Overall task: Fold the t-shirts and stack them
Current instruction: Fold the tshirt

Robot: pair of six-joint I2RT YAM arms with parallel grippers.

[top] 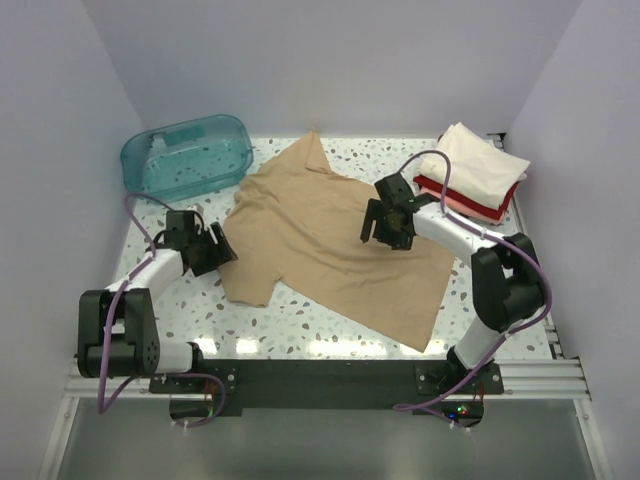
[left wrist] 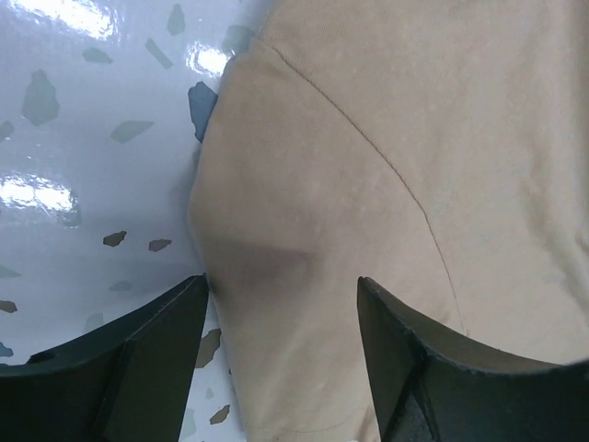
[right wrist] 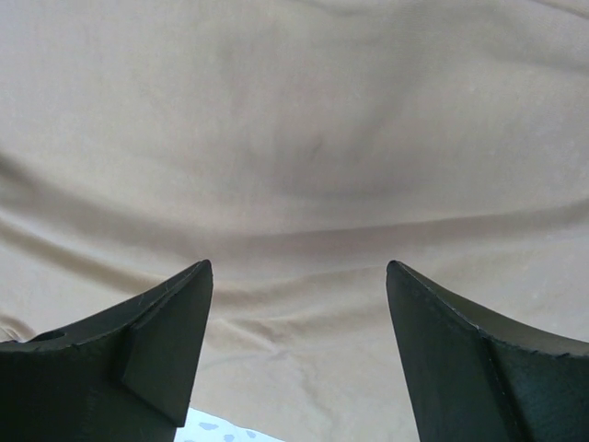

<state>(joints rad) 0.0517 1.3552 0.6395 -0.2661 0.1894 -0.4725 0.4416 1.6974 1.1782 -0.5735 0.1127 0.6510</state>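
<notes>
A tan t-shirt (top: 330,235) lies spread flat across the middle of the speckled table. My left gripper (top: 222,250) is open at its left sleeve edge; in the left wrist view the sleeve (left wrist: 313,276) lies between my open fingers (left wrist: 156,350). My right gripper (top: 378,232) is open low over the shirt's right side; the right wrist view shows wrinkled tan cloth (right wrist: 294,184) between the fingers (right wrist: 166,350). A stack of folded shirts, cream-white (top: 482,165) on top, pink and red (top: 438,187) below, sits at the back right.
A translucent teal plastic tub (top: 187,157) stands at the back left corner. White walls close in the table on three sides. The black arm rail (top: 320,375) runs along the near edge.
</notes>
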